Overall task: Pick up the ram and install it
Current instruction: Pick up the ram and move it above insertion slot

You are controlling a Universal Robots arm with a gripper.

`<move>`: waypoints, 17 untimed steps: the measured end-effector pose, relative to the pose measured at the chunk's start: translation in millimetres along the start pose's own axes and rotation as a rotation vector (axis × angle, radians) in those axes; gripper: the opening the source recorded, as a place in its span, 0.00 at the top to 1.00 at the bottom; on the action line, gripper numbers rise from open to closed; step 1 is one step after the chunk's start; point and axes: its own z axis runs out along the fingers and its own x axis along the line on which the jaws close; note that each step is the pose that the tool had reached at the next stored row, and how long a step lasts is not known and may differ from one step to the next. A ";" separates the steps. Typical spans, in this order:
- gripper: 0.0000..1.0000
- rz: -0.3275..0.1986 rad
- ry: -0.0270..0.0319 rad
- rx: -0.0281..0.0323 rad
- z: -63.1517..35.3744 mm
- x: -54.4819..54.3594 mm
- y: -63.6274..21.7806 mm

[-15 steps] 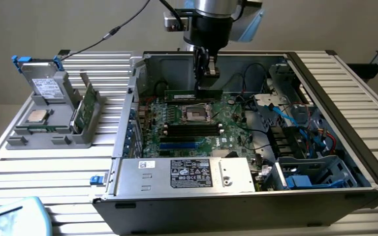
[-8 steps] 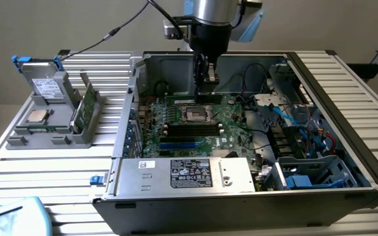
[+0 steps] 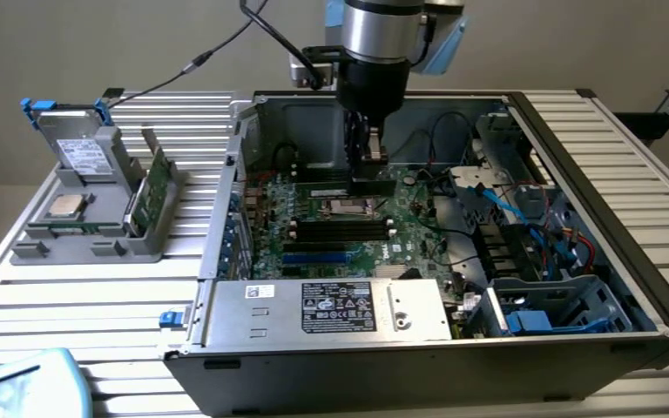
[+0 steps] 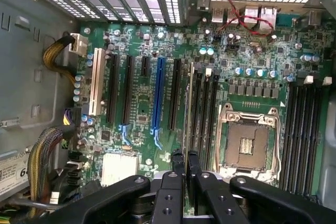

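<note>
The hand (image 3: 369, 167) is clenched on the ram (image 4: 187, 103), low inside the computer case (image 3: 608, 209) at the exterior view's upper centre. Pickup looks done. The stick hangs edge-on over the black slots (image 4: 202, 114), apparently not yet seated.

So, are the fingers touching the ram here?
Touching. The wrist view shows the ram edge-on, its near end clamped between the two fingers, which press against it from both sides with no gap visible.

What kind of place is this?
Probably a robotics lab bench for computer assembly: an open desktop computer case on a slatted aluminium table, a robot arm reaching over its motherboard.
</note>
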 end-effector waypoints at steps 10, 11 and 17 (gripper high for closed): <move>0.86 0.030 -0.0014 0.0057 18.0 0.9 -2.7; 0.86 0.031 -0.0014 0.0065 20.0 1.2 -3.0; 0.86 0.037 -0.0016 0.0099 30.8 2.6 -4.9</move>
